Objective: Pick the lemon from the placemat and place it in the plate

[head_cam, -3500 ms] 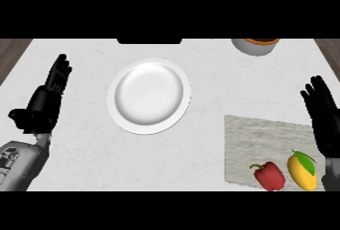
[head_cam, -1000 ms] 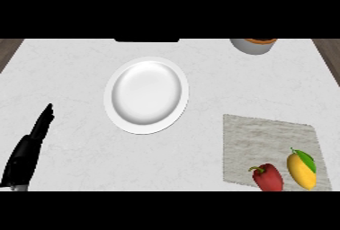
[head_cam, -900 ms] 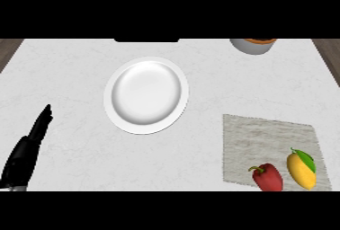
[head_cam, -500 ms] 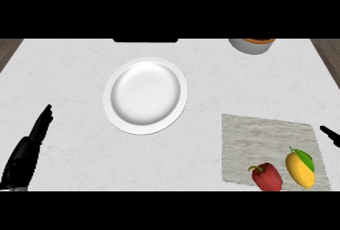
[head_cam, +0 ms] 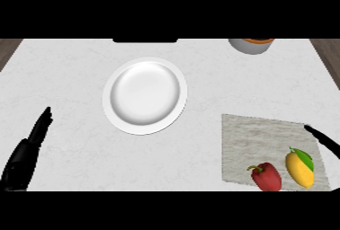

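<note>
The right hand shows only as a thin dark sliver of straight fingers entering from the frame's 3 o'clock edge, its tip over the right border of the placemat and apart from everything lying on it; the fingers look extended and hold nothing. The left hand sits at about 8 o'clock, seen edge-on, fingers straight and pointing toward 12 o'clock, also holding nothing. The lemon, yellow with a green patch at its upper end, lies on the placemat at the frame's 4 o'clock corner, below the right hand's fingertip and clear of it. Just beside the lemon, at its 9 o'clock, lies a red pepper. The white plate rests on the marbled counter at the placemat's 10 o'clock, well apart from it. A grey bowl sits at the counter's far edge, about 1 o'clock.
</note>
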### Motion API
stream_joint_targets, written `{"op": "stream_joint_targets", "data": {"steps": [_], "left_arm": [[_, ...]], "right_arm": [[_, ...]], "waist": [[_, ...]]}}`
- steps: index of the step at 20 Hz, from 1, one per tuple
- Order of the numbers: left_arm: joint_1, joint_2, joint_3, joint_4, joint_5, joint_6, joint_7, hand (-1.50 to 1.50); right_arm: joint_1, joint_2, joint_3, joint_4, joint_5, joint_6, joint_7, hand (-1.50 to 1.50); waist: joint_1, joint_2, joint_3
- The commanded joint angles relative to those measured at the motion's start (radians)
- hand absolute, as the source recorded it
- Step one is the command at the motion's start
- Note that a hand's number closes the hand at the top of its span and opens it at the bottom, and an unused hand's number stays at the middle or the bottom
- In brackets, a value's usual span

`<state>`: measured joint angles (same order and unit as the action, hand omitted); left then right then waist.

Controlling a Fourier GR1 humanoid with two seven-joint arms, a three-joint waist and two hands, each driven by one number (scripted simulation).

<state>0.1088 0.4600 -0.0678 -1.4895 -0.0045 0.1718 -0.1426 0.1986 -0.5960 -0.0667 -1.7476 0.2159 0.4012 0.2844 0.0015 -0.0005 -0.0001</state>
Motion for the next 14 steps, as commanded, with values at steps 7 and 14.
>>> {"op": "stream_joint_targets", "data": {"steps": [7, 14], "left_arm": [[-0.013, -0.051, 0.09, 0.007, -0.046, -0.074, 0.003, 0.0], [-0.044, -0.062, 0.117, 0.01, -0.065, -0.098, 0.033, 0.0]], "right_arm": [[-0.039, 0.106, -0.027, 0.118, 0.139, 0.026, -0.089, -1.5], [-0.023, 0.144, -0.038, 0.202, 0.184, -0.02, -0.282, 1.5]], "waist": [[-0.002, 0.0, 0.0], [-0.004, 0.0, 0.0]]}}
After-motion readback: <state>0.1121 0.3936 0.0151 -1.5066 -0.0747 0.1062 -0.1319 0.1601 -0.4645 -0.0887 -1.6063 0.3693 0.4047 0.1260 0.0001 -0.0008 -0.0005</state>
